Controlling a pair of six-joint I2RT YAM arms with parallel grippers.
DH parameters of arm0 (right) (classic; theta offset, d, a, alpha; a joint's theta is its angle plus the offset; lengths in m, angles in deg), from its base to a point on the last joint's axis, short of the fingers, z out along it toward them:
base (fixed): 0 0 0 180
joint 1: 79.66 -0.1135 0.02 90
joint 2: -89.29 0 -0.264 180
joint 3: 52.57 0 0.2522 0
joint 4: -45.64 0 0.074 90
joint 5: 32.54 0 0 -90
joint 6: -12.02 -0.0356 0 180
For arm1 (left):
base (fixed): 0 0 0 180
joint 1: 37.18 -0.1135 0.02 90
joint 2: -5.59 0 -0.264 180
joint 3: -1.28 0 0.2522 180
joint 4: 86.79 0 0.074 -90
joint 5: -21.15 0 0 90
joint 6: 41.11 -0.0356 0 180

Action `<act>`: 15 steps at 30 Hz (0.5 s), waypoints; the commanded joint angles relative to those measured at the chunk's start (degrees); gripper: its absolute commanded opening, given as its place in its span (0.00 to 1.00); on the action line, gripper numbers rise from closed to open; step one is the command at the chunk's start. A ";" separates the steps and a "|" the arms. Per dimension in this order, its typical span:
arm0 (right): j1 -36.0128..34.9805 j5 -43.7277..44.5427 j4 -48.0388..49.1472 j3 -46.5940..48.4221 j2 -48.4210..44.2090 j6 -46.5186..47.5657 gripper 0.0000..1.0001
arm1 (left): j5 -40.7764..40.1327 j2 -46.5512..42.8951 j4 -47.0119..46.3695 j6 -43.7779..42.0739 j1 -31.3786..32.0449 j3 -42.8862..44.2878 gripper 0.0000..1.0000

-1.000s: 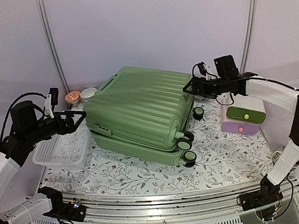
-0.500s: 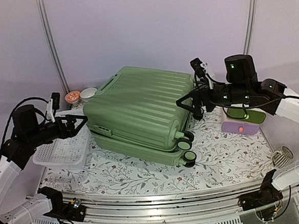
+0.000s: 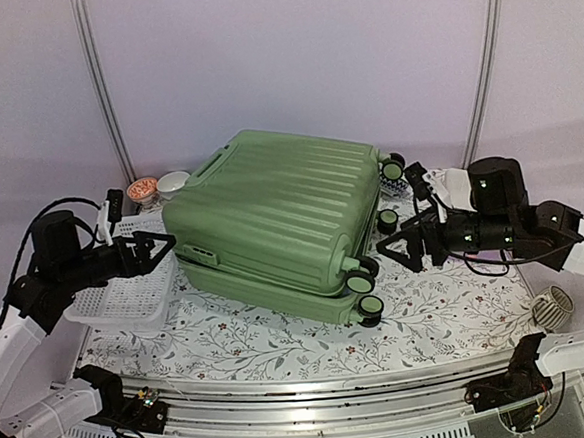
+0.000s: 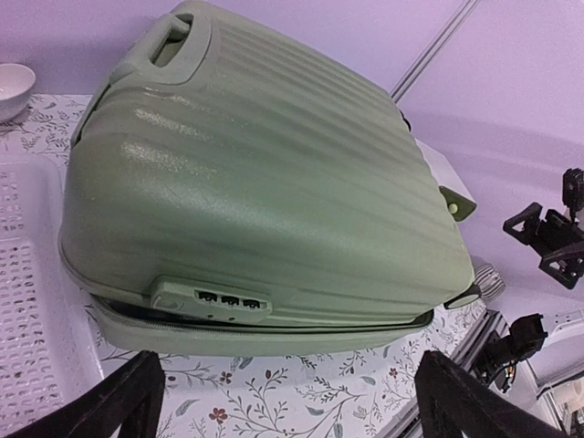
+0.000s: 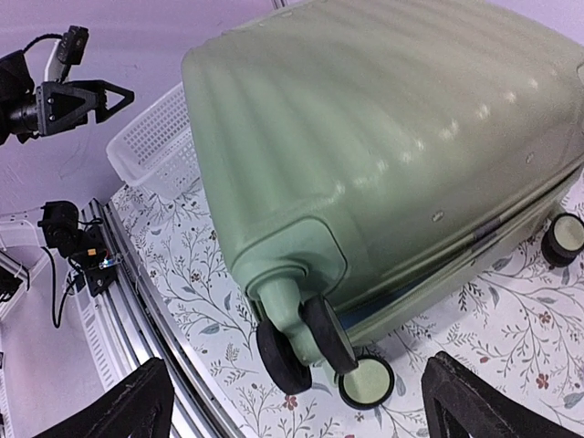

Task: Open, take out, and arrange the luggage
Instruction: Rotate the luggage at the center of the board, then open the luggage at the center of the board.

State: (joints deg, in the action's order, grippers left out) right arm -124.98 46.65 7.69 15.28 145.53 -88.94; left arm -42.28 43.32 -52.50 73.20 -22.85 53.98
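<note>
My right gripper (image 3: 400, 253) has just swung down to the wheel end of the suitcase (image 3: 272, 215) lying flat mid-way across the table (image 3: 281, 348), while my left gripper (image 3: 167, 250) faces its lock side, both wide open, empty, poised for opening.

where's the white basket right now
In the top view the white basket sits on the left side of the table, just left of the green suitcase, with the open left gripper by its right edge.

Bright, soft overhead light w/ purple cast; weak shadows under luggage (image 3: 273, 230). Soft sheen on its shell in wrist views, edges bowed there.
</note>
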 commanded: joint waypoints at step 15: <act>-0.21 -9.49 19.61 -19.60 -3.54 -4.40 0.99 | 3.14 1.33 -7.97 3.13 0.63 -5.01 0.98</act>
State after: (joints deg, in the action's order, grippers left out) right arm -124.98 41.03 18.12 -2.93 139.11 -93.66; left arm -40.38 44.96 -57.66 75.74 -22.81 49.39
